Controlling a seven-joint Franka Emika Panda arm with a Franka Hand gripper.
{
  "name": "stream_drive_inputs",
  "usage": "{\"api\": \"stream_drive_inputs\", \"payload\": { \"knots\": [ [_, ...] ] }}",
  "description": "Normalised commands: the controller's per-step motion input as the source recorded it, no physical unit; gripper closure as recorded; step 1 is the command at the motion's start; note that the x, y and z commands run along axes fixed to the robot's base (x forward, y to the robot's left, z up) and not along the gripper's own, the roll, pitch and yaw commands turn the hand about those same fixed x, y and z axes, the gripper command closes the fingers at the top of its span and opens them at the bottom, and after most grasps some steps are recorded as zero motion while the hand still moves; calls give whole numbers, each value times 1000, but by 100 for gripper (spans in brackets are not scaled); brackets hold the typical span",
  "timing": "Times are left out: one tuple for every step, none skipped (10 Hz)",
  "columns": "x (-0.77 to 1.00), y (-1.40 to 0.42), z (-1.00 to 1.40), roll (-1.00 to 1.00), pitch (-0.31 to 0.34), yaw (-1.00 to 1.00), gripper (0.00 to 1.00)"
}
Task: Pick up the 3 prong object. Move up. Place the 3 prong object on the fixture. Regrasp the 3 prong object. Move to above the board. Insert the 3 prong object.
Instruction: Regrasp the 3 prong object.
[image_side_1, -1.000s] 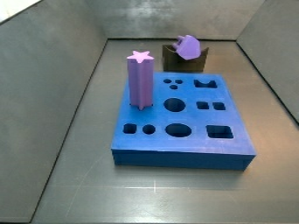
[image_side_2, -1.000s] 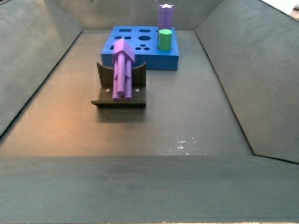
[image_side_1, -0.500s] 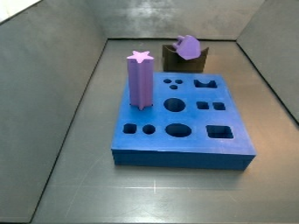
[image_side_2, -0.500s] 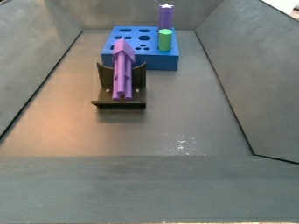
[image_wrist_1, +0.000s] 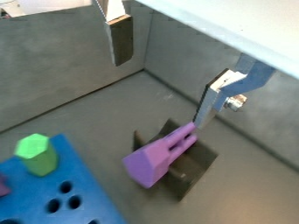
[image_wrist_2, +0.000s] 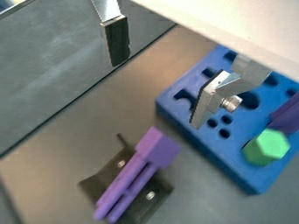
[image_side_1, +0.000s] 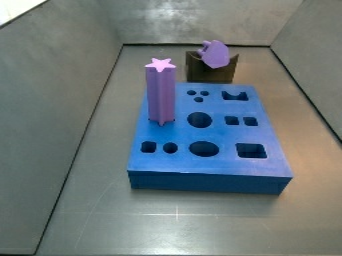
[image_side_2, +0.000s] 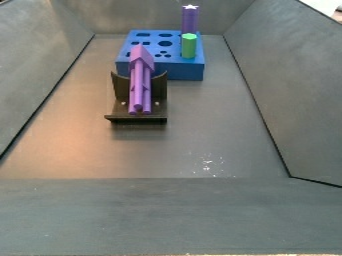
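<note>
A dull grey metal floor with sloping grey walls holds everything. One 3 prong object (image_side_2: 140, 74) lies in the notch of the single fixture (image_side_2: 135, 112), just beside the one blue board (image_side_1: 211, 140) and close to the far wall in a side view. One star-topped purple post (image_side_1: 159, 90) and one green peg (image_side_2: 190, 45) stand in the board. The gripper (image_wrist_1: 163, 66) hangs above the fixture, fingers (image_wrist_1: 121, 39) spread wide and holding nothing. Placing looks done; regrasping comes next, which calls for descending squarely over the peg.
</note>
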Motion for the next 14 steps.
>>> {"api": "stream_drive_inputs", "payload": {
  "knots": [
    [74,-32,-14,1000,79,45,0],
    [83,-33,-15,1000,87,48,0],
    [106,-40,-18,1000,111,56,0],
    [113,-44,-18,1000,123,61,0],
    [135,-48,-21,1000,148,73,0],
    [166,-51,-20,1000,171,88,0],
    [191,-52,-16,1000,190,106,0],
    [211,-55,-17,1000,202,120,0],
    [275,-58,-26,1000,236,166,0],
    [318,-63,-23,1000,255,207,0],
    [368,-68,-23,1000,272,259,0],
    [427,-68,-28,856,240,279,0],
    [484,-70,-26,709,197,292,0],
    [562,-72,-24,514,146,300,0]
  ]
}}
